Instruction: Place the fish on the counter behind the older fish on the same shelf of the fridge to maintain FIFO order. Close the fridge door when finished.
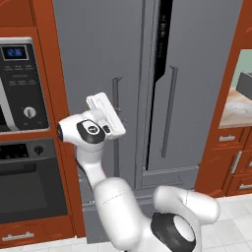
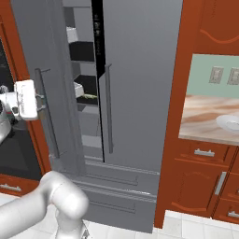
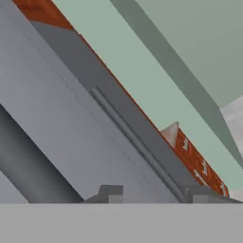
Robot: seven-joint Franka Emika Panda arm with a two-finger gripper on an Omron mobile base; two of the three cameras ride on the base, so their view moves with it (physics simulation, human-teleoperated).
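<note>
In the left base view, the fridge [image 1: 147,88] is standing tall and grey with its left door slightly ajar, a dark gap showing along its edge. The white hand [image 1: 106,114] is hovering just beside the left door's bar handle [image 1: 116,123]; I cannot tell whether its fingers are spread or closed. The bench [image 1: 236,110] is lying far right.

In the right base view, the left door is swinging open, and the older fish [image 2: 87,96] is lying on the black shelf [image 2: 86,100] inside. The hand [image 2: 25,99] is sitting near the handle [image 2: 46,112]. The marbled bench [image 2: 210,119] is carrying a white bowl [image 2: 228,123].

In the hand view, the two dark fingers [image 3: 110,193] are standing apart before the grey door panel [image 3: 71,137].
</note>
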